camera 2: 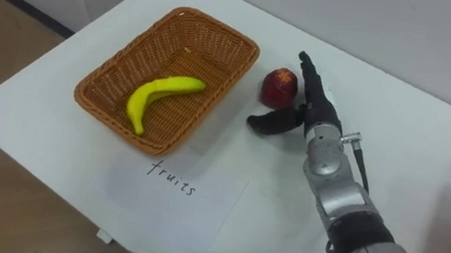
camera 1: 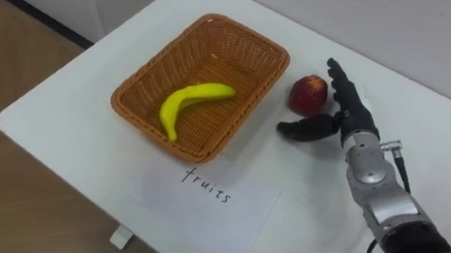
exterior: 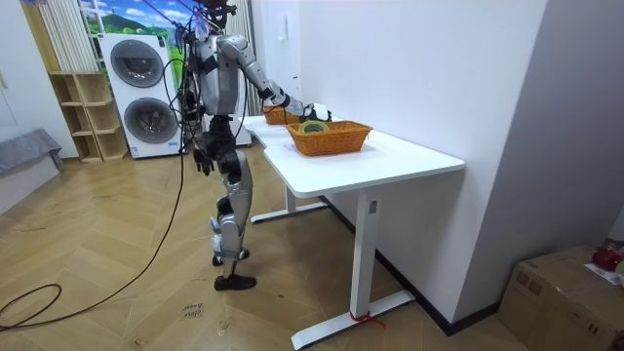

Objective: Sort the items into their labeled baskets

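Apple [camera 1: 308, 93] between right hand [camera 1: 349, 115] thumb, straight fingers [camera 1: 341, 82].

We read one handwritten word, "fruits", in dark pen on a white sheet of paper [camera 1: 200, 199] lying on the table [camera 1: 64, 125], just on the near side of the wicker basket [camera 1: 217, 49]. Its last letters are loosely written, so this is probably the word.

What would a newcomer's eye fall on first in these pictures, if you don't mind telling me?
Most likely the yellow banana lying alone in the wicker basket on the white table. Next comes the red apple, on the table just right of that basket, with the robot's right hand open beside it, fingers straight and thumb spread below the fruit.
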